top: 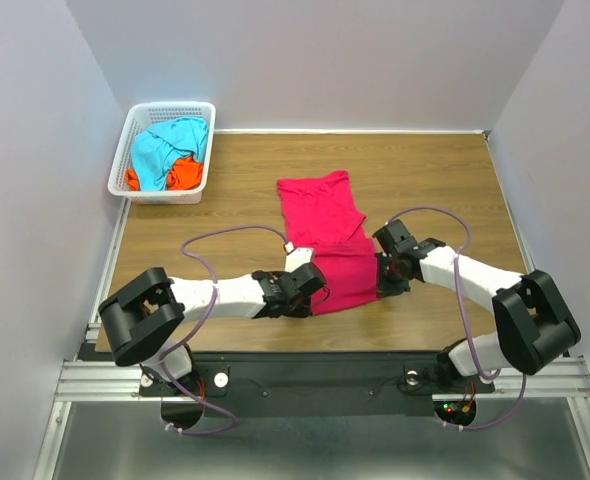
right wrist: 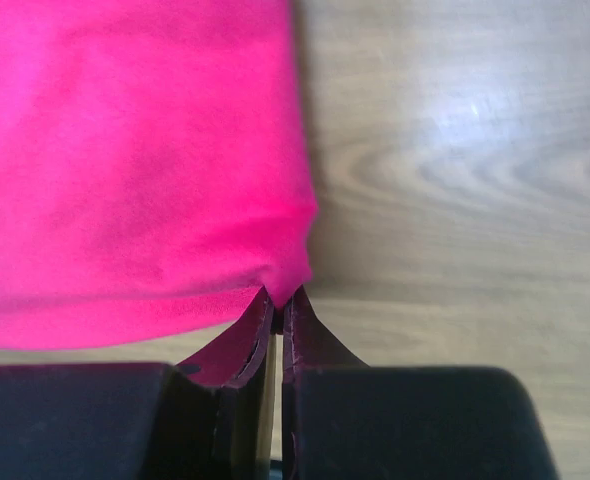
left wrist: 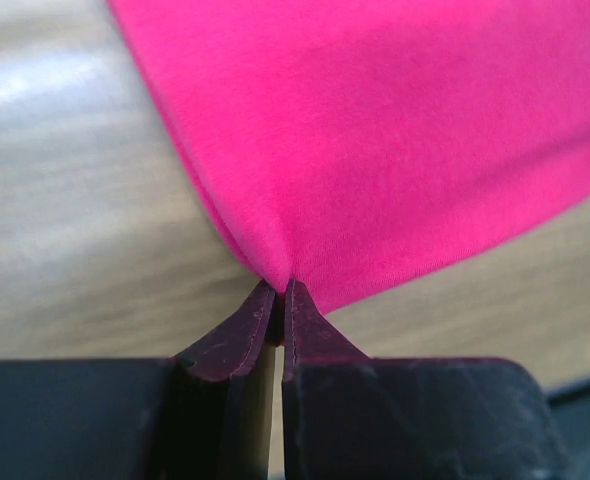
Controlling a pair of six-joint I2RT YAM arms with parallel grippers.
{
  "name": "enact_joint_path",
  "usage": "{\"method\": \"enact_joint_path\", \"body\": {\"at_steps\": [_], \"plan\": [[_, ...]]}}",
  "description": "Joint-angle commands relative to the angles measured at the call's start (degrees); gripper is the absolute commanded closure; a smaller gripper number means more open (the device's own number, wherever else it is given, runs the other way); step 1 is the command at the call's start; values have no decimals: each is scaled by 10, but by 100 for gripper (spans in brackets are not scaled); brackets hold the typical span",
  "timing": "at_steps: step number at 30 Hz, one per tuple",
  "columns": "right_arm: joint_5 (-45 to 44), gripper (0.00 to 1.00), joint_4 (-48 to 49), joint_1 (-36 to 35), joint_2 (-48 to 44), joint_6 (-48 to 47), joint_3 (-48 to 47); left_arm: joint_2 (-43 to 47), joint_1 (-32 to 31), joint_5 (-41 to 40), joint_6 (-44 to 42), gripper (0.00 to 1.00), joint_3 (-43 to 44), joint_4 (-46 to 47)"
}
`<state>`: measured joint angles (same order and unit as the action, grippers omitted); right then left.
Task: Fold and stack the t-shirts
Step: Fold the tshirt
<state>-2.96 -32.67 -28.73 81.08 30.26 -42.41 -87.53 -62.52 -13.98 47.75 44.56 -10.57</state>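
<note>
The crimson-pink t-shirt (top: 325, 235) lies lengthwise on the wooden table, its near part lifted and doubled over. My left gripper (top: 313, 283) is shut on its near left corner; in the left wrist view the cloth (left wrist: 395, 140) is pinched at the fingertips (left wrist: 305, 315). My right gripper (top: 381, 270) is shut on the near right corner; in the right wrist view the cloth (right wrist: 135, 160) bunches between the fingertips (right wrist: 300, 320). The turquoise-blue t-shirt (top: 165, 150) and the orange t-shirt (top: 183, 175) lie crumpled in the basket.
A white lattice basket (top: 133, 125) stands at the table's far left corner. Grey walls close the table on three sides. Bare wooden table (top: 445, 180) shows to the right of the pink shirt and between it and the basket.
</note>
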Motion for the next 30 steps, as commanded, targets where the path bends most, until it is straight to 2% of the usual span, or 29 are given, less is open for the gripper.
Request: {"method": "enact_joint_path", "body": {"at_steps": [1, 7, 12, 15, 19, 30], "plan": [[-25, 99, -79, -4, -36, 3, 7, 53, -12, 81, -31, 100, -17, -69], [-20, 99, -169, -4, -122, 14, -22, 141, -34, 137, -9, 100, -35, -75], [-42, 99, -234, -5, -122, -11, -93, 195, -22, 137, -14, 100, -11, -99], [-57, 99, -250, -5, -82, -30, -187, 205, 32, 165, -38, 100, 24, -96], [-69, 99, -253, -4, -29, -65, -287, 225, 99, 194, -61, 100, 26, -60], [-80, 99, -261, -4, 101, -123, -493, 201, 231, 234, -143, 100, 86, -45]]}}
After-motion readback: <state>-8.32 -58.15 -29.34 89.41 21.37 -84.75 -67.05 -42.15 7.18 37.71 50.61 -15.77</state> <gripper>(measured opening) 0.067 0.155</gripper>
